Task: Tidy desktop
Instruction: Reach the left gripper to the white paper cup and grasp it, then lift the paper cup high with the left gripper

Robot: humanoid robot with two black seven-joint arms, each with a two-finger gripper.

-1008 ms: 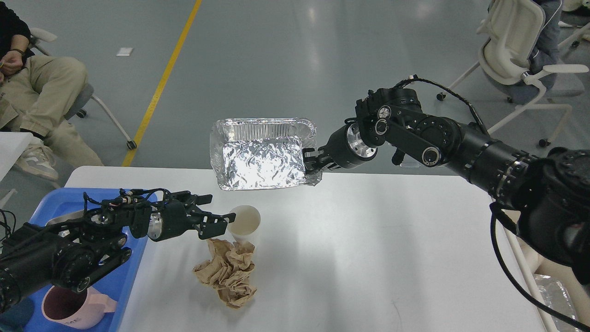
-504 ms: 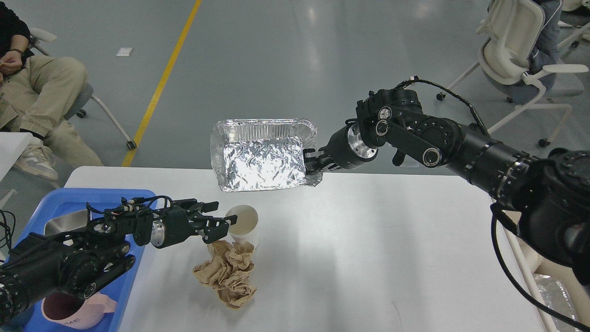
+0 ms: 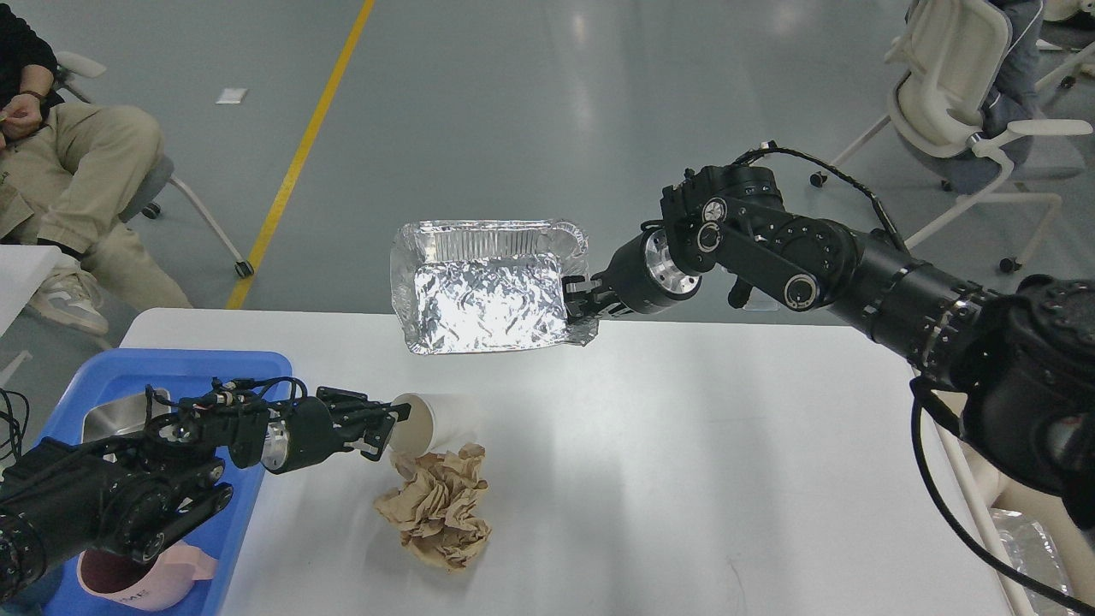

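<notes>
Paper cup (image 3: 425,422) tipped onto its side since earlier, left pincer (image 3: 385,425) narrowed on its rim, crumpled brown paper (image 3: 442,506) nudged right, right pincer (image 3: 582,301) clamped on crinkled foil tray (image 3: 483,287) above smooth white bench (image 3: 684,479), blue plastic tray (image 3: 111,372) at left edge.

Count on and over desktop (image 3: 684,479): 1 foil tray (image 3: 483,287), 1 white paper cup (image 3: 425,423), 1 crumpled brown paper wad (image 3: 438,517), 1 blue tray (image 3: 128,376), 1 pink mug (image 3: 141,577), 1 steel container (image 3: 115,417). 2 grippers: left gripper (image 3: 385,426), right gripper (image 3: 577,304).
</notes>
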